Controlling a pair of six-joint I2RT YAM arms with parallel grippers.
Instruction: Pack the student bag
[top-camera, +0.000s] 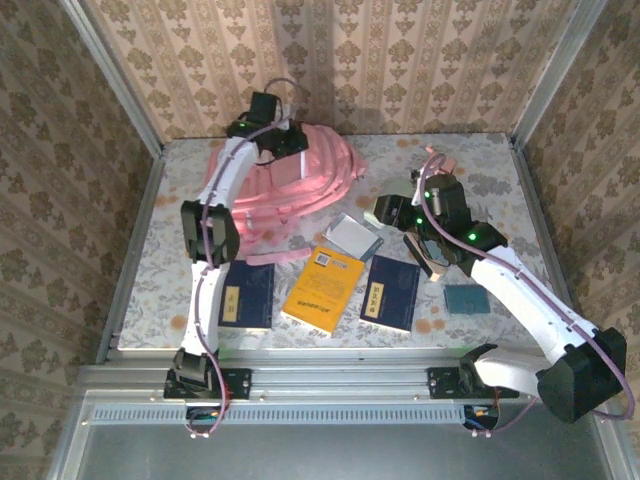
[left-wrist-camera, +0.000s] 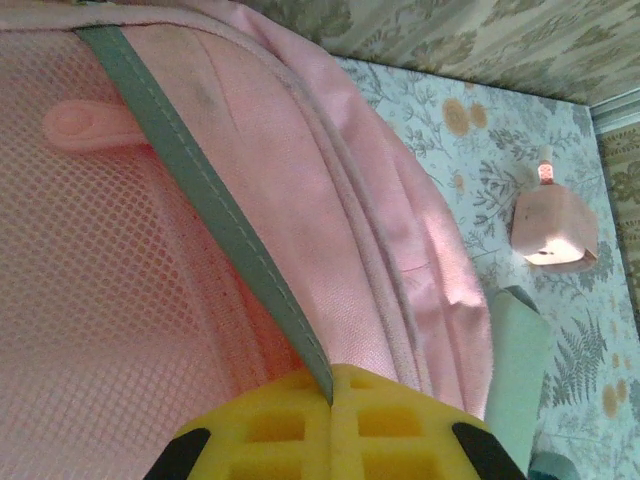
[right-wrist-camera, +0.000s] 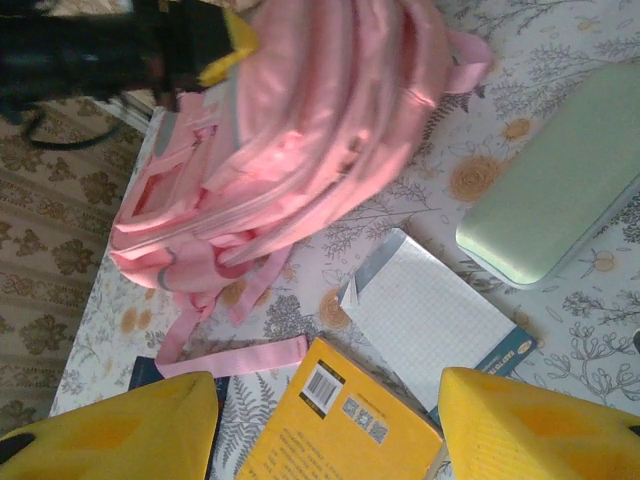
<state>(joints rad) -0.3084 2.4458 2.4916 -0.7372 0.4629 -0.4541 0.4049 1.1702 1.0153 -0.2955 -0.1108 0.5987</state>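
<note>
Left gripper (left-wrist-camera: 330, 400) clamped shut on grey trim strip (left-wrist-camera: 200, 200) of student bag (top-camera: 320, 175). Bag lies at the table's (top-camera: 500, 170) far edge, left of centre. Likely soft, light and saggy: grab trim, strap or zip edge. Right gripper (right-wrist-camera: 327, 410) spread apart, empty.

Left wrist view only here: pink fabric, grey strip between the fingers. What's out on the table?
Observer: Three books in a row near the arms: a dark blue book, a yellow book, a second dark blue book.
Operator: Right arm?
Observer: The right gripper is open, hovering by the green case and a grid notebook.
Operator: Where's the bag?
Observer: The student bag sits at the table's far edge, left of centre, a strap trailing toward the books.
</note>
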